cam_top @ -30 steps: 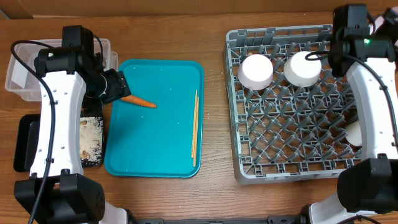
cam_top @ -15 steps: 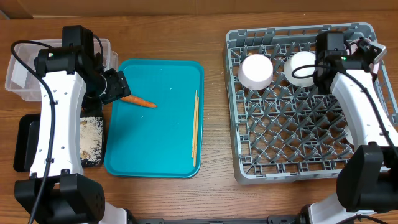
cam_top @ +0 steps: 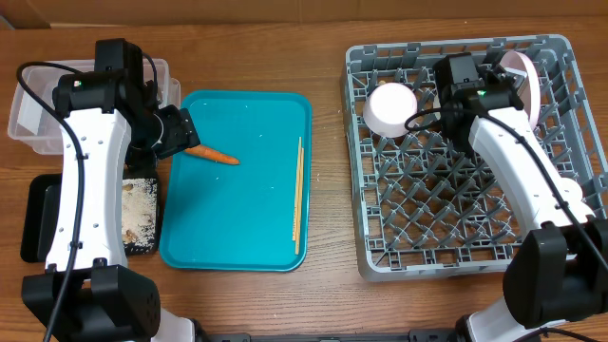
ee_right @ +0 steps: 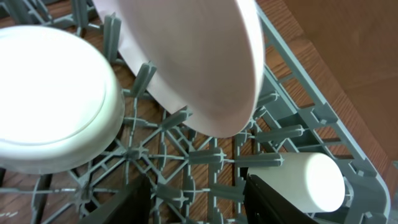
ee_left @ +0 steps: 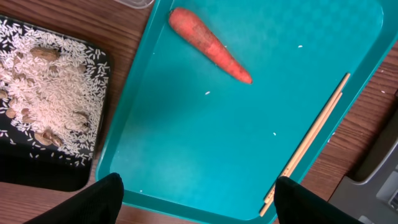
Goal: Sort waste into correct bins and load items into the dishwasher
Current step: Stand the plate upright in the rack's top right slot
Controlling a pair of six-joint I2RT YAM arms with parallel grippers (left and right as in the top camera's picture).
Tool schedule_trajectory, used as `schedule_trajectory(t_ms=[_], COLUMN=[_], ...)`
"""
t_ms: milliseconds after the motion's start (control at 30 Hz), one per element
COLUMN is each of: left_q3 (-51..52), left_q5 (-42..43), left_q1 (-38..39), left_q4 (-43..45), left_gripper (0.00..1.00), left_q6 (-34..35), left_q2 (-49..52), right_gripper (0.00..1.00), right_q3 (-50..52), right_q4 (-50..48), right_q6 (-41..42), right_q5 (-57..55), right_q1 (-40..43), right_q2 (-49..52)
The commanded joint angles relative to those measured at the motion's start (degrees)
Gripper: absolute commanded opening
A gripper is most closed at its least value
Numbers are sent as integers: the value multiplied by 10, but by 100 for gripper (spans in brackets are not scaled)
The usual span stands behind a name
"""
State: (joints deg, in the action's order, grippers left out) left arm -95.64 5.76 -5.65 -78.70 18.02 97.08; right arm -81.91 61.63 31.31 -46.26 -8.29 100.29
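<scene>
Carrot [ee_left: 210, 45] lies near tray [ee_left: 186, 143] rim.

Orange carrot [cam_top: 217, 155] and thin wooden chopsticks [cam_top: 297, 195] lie on the teal plastic tray [cam_top: 247, 223]; white round bowl [cam_top: 391, 108] and pinkish plate [cam_top: 525, 76] sit in the grey lattice rack [cam_top: 442, 223].
</scene>
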Motion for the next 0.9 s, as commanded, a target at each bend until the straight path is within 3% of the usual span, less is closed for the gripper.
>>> schedule_trajectory(t_ms=[0, 167, 333, 367, 433, 500, 533, 667, 867], left_q3=[-7, -7, -7, -7, -7, -7, -7, -7, -7], left_q5=[-4, -4, -4, -4, -4, -4, -4, -4, -4], left_q1=[1, 1, 1, 1, 1, 1, 1, 1, 1], left_q4=[-2, -2, -2, -2, -2, -2, -2, -2, -3], left_gripper=[80, 80, 80, 80, 80, 80, 80, 80, 80], left_q6=[-9, -9, -9, -9, -9, -9, -9, -13, -13], left_q2=[-3, -3, -3, -3, -3, -3, -3, -3, -3], right_gripper=[51, 59, 59, 56, 39, 13, 5, 4, 4], right_q3=[1, -4, -25, -29, -36, -42, -45, -45, -45], right_q4=[4, 4, -3, -14, -40, -61, -69, -132, -187], right_q6=[3, 0, -21, -22, -34, -45, -50, -150, -151], right_q5=[10, 50, 102, 113, 137, 183, 222, 427, 472], right_q1=[2, 2, 9, 17, 47, 102, 141, 282, 401], right_q2=[-9, -59, -121, -133, -156, -167, -167, -153, -118])
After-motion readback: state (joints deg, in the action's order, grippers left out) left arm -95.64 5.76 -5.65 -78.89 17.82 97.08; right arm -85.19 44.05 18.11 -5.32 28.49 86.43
